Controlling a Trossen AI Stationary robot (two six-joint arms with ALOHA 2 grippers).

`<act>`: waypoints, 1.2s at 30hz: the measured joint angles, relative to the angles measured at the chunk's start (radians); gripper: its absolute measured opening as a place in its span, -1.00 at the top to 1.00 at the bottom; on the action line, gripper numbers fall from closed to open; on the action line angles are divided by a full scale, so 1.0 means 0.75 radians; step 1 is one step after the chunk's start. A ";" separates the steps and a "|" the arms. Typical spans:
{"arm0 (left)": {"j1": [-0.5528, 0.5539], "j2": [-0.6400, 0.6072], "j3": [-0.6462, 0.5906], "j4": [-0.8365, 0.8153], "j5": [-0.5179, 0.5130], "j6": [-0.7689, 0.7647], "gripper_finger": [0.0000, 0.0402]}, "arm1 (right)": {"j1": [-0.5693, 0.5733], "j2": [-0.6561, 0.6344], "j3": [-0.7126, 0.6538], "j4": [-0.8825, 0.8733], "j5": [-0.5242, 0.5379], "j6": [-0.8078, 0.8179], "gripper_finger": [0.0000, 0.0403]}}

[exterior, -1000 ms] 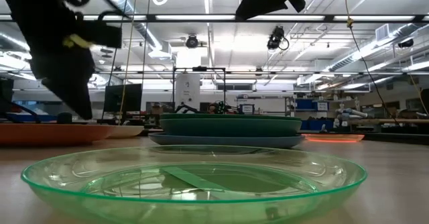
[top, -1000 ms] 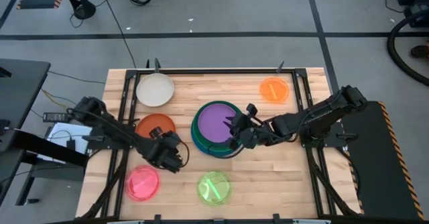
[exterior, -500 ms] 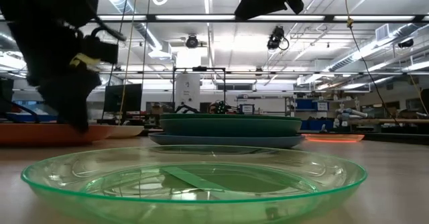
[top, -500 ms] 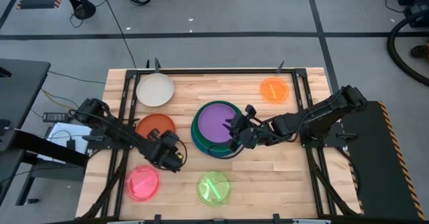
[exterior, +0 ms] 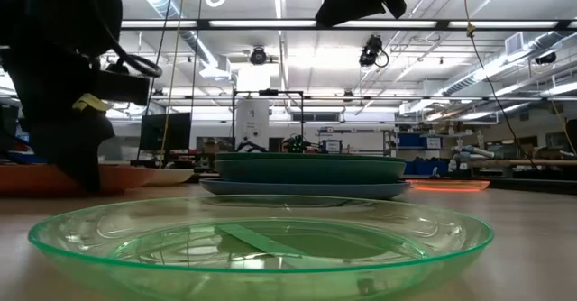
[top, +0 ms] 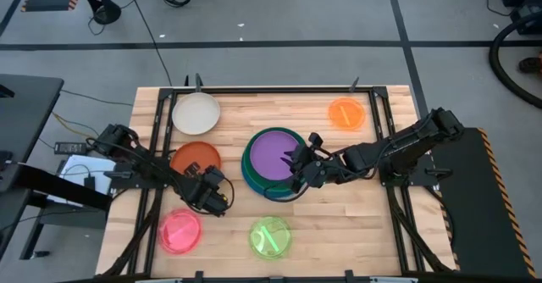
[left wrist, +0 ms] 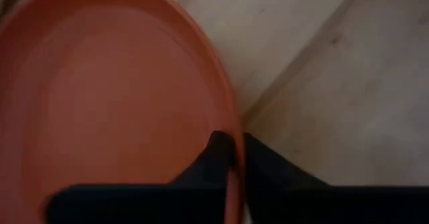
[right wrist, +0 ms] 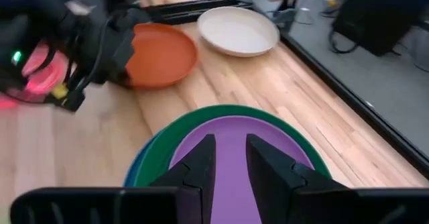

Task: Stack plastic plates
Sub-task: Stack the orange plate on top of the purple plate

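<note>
Two claws for your count. Your left claw (top: 201, 180) sits low on the worktop (top: 381, 232), fingers (left wrist: 218, 158) pinched on the rim of the rust-orange plate (top: 196, 158). Your right claw (top: 297, 163) hovers over the purple plate (top: 276, 155), fingers (right wrist: 199, 158) narrowly parted, holding nothing. Purple tops the dark green plate (right wrist: 167, 138) and a blue plate (exterior: 297, 189) beneath. Lying apart: cream plate (top: 196, 113), orange plate (top: 345, 113), pink plate (top: 180, 230), lime plate (top: 270, 237).
</note>
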 joint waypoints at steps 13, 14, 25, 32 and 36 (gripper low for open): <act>-0.188 -0.003 0.662 -0.405 -0.205 0.552 0.92 | 0.129 -0.115 0.000 -0.021 -0.044 -0.053 0.54; -0.181 -0.003 0.679 -0.352 -0.248 0.661 0.93 | 0.133 -0.107 0.001 -0.020 -0.044 -0.050 0.54; 0.230 0.000 0.447 0.499 -0.085 1.539 0.93 | 0.302 -0.083 0.001 -0.056 0.161 -0.020 0.54; 0.369 0.165 0.413 0.884 0.046 1.917 0.93 | 0.381 -0.083 0.001 -0.078 0.263 0.018 0.54; 0.412 0.270 0.477 0.800 0.051 1.977 0.93 | 0.381 -0.082 0.001 -0.095 0.262 0.090 0.54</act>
